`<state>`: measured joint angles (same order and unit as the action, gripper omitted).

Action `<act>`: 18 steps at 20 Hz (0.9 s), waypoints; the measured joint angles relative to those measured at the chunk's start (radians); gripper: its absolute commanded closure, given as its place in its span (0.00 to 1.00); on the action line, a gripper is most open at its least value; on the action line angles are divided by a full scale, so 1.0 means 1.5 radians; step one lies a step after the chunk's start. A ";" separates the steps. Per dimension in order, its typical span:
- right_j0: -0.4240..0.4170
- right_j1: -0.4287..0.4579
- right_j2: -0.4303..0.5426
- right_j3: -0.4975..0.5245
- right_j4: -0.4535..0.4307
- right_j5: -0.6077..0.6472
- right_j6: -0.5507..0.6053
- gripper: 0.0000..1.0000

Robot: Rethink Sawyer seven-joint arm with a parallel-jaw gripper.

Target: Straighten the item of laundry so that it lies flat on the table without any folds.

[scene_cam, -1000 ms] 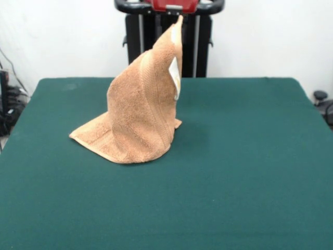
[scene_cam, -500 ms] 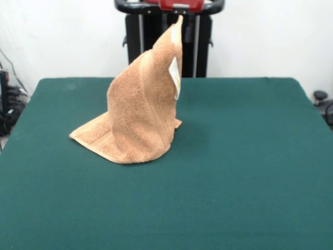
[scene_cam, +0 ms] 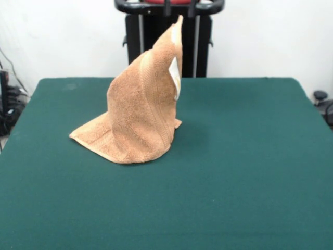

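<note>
The item of laundry [scene_cam: 138, 117], an orange-tan towel, stands up in a tall twisted cone near the middle of the green table [scene_cam: 244, 172]. Its lower edge spreads out on the felt toward the left. A white label [scene_cam: 175, 78] hangs on its right side near the top. My gripper [scene_cam: 179, 8] shows only at the top edge, just above the towel's peak, with its two dark fingers apart on either side of the tip. It looks open and does not touch the cloth.
The black pedestal [scene_cam: 200, 47] stands behind the table's far edge. Dark equipment and cables sit off the table at the left [scene_cam: 6, 104] and right [scene_cam: 322, 104] edges.
The gripper has risen toward the top edge, leaving less of its red part in view. The towel's peak has stayed where it was.
</note>
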<state>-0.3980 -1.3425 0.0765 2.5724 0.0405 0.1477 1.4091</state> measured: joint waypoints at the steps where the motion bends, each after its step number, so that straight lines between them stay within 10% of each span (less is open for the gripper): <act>1: 0.007 -0.015 -0.002 -0.006 0.001 0.029 0.000 0.00; 7: 0.049 -0.082 -0.005 -0.078 0.000 0.233 0.000 0.00; 18: 0.063 -0.135 -0.008 -0.184 -0.002 0.357 0.000 0.00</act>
<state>-0.3038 -1.5453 0.0648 2.2963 0.0376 0.6834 1.4091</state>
